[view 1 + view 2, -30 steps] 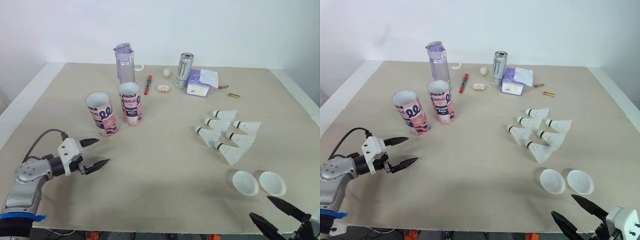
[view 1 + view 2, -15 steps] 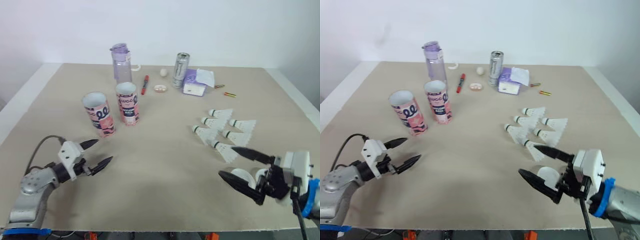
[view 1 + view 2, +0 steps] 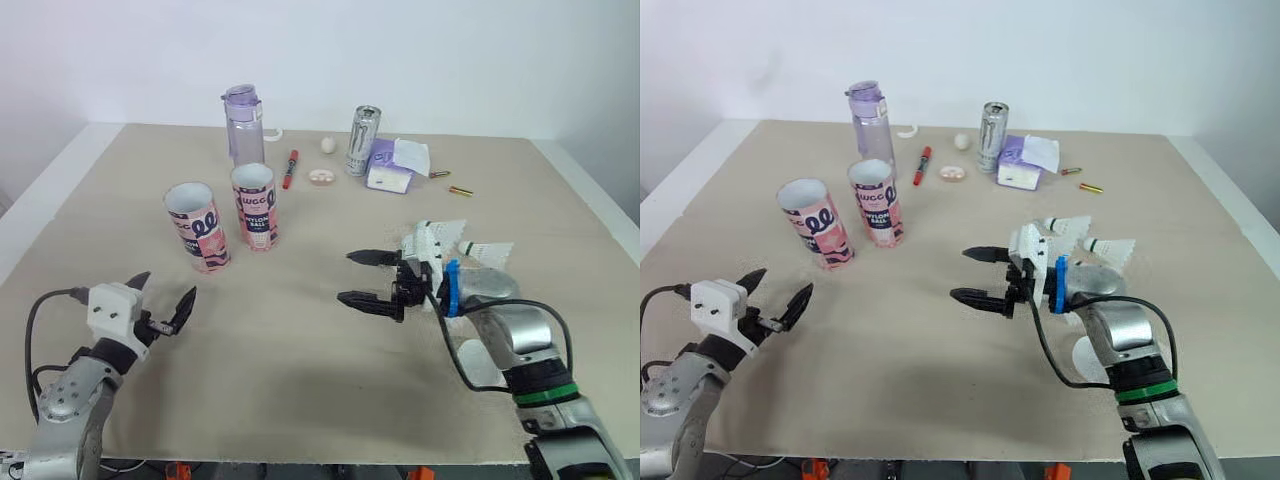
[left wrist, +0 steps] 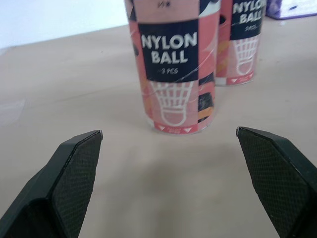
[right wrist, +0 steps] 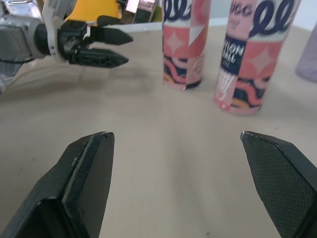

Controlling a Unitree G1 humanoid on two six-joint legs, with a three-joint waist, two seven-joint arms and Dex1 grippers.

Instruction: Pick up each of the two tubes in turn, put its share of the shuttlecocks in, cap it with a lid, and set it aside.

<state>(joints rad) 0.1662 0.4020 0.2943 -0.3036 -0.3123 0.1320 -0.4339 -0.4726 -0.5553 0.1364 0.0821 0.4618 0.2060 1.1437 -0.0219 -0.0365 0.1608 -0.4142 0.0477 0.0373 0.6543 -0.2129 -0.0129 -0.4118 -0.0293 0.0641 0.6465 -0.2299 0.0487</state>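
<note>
The left pincer point(image 3: 168, 286) and right pincer point(image 3: 346, 277) are wide open, empty; next, the left should grab the tube point(image 3: 200, 227) ahead.

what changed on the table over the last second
The right gripper rose from the near right edge and swung left across the table. It now hovers open at mid-table, in front of the shuttlecocks, pointing towards the two tubes. The left gripper shifted slightly left and turned to face the tubes, also open. Nothing was grasped or released. Tubes and shuttlecocks stayed put.
</note>
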